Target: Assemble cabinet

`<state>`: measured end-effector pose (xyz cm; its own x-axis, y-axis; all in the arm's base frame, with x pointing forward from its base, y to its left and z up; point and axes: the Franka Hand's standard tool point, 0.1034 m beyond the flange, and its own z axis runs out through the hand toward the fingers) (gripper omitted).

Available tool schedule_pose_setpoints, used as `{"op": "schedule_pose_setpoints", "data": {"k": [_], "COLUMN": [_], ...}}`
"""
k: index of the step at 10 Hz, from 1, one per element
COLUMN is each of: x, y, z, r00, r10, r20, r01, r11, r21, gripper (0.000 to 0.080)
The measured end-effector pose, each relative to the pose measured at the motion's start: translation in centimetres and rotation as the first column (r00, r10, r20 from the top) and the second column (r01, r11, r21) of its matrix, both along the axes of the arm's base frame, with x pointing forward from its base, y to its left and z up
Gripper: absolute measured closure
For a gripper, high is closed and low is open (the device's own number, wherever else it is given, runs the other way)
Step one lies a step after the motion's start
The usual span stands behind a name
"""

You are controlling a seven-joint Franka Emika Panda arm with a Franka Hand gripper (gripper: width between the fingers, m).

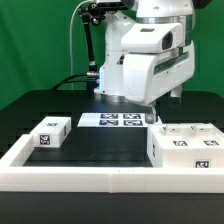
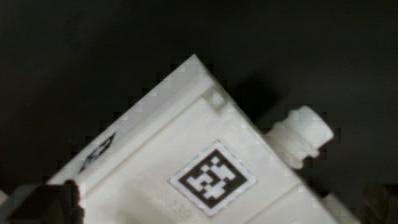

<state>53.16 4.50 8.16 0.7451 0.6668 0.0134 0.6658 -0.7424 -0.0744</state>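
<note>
Here's the cabinet [image 1: 186,146], sitting on the black table [image 1: 100,150] at the exterior view's right, tucked just inside the white border rail [image 1: 100,180]. It looks like a big, stiff, hollow plastic box, probably light but slick and too broad to grab whole, so I'd pinch a wall edge. The claw [image 1: 163,107] hangs over its far corner, jaws spread fully wide, gripping nothing.

- A green backdrop [image 1: 35,40] is filling the exterior view from 9 o'clock through 12 to 3.
- A black table [image 1: 100,140] is spreading across the middle under even light.
- A low white border rail [image 1: 100,178] is running along its edge toward 6 o'clock.
</note>
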Motion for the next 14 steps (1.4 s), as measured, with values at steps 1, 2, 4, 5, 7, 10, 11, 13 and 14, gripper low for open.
{"op": "schedule_pose_setpoints", "data": {"k": [1,2,4,5,7,10,11,13,14], "x": [-0.8,-1.3,-1.2,-1.2,-1.7,-3.4,-3.7,-4.2,-4.1], "y": [0.3,0.5,0.9,1.1,2.1,3.7,4.1,4.8,4.9], "z": [-0.2,-0.5,-0.4,-0.4,-0.8,-1.9,-2.0,-2.3,-2.3], "r00": [0.973,0.958,0.922,0.876,0.804,0.790,0.804,0.824,0.823], "r10": [-0.229,-0.287,-0.386,-0.479,-0.592,-0.611,-0.592,-0.565,-0.567], "r20": [-0.006,-0.026,-0.035,-0.048,-0.050,-0.054,-0.051,-0.039,-0.041], "r01": [0.229,0.287,0.387,0.480,0.593,0.612,0.593,0.565,0.568], "r11": [0.973,0.958,0.922,0.877,0.805,0.791,0.805,0.825,0.823], "r21": [-0.002,0.008,0.013,0.012,0.010,0.001,-0.004,-0.007,-0.005], "gripper": [0.0002,0.0002,0.0002,0.0002,0.0002,0.0002,0.0002,0.0002,0.0002]}}
